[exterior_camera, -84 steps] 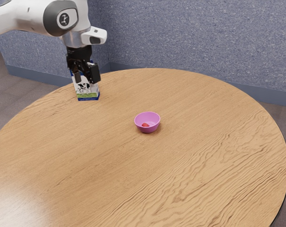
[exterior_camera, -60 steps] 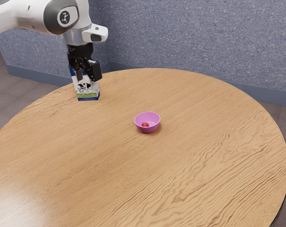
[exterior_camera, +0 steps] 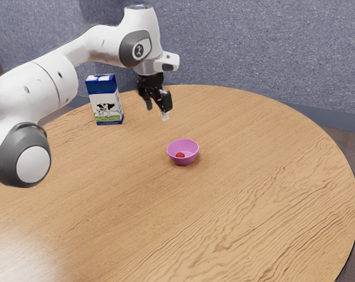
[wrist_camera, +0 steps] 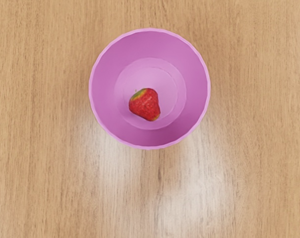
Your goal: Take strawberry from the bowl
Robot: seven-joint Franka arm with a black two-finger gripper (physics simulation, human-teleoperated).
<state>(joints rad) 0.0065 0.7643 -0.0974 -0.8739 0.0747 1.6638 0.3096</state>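
My gripper [exterior_camera: 157, 111] is above the table, up and to the left of the bowl in the exterior view, its two fingers apart with nothing between them. The pink bowl [exterior_camera: 183, 159] stands upright on the wood. Inside it lies the small red strawberry [exterior_camera: 180, 155]. From the wrist view, the strawberry [wrist_camera: 146, 105] rests on the floor of the bowl [wrist_camera: 195, 88], off its centre, with a green and yellow patch at one end. The gripper touches neither of them.
A blue and white milk carton [exterior_camera: 106, 100] stands upright near the table's far edge, at the exterior view's left of the gripper. The round wooden table [exterior_camera: 247, 194] extends around the bowl, and a speckled blue-grey wall rises behind.
My arm has swung toward the exterior view's right, bringing the gripper away from the carton and nearer the bowl. Carton, bowl and strawberry stay where they were.
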